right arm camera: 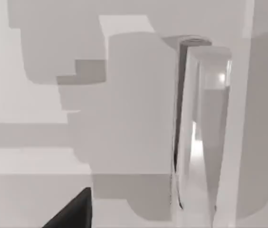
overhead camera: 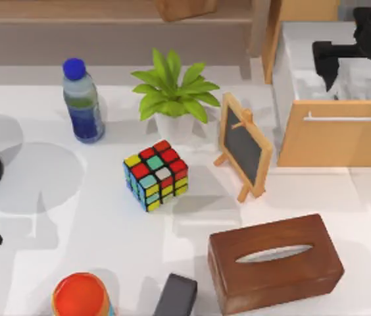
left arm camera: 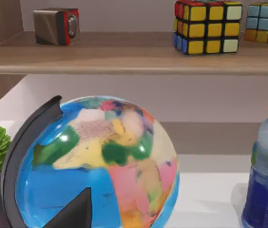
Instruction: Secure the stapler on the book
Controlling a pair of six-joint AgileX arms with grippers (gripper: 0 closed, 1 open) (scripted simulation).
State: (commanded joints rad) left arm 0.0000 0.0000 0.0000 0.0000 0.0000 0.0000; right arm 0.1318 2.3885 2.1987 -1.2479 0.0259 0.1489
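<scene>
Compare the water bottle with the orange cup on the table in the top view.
The water bottle stands toward the back left of the table; the orange cup sits at the front edge, partly cut off. The bottle is clear and blue with a blue cap on; the cup is orange-red and open-topped. The bottle looks narrower than the cup. Both stand upright.

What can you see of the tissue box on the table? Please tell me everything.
The tissue box is a dark reddish-brown block that looks like polished wood. Its top has a long narrow slot with pale tissue showing inside. It lies flat on the white table, turned slightly askew, near the front at the right. In front of the small chalkboard, it touches nothing else.
</scene>
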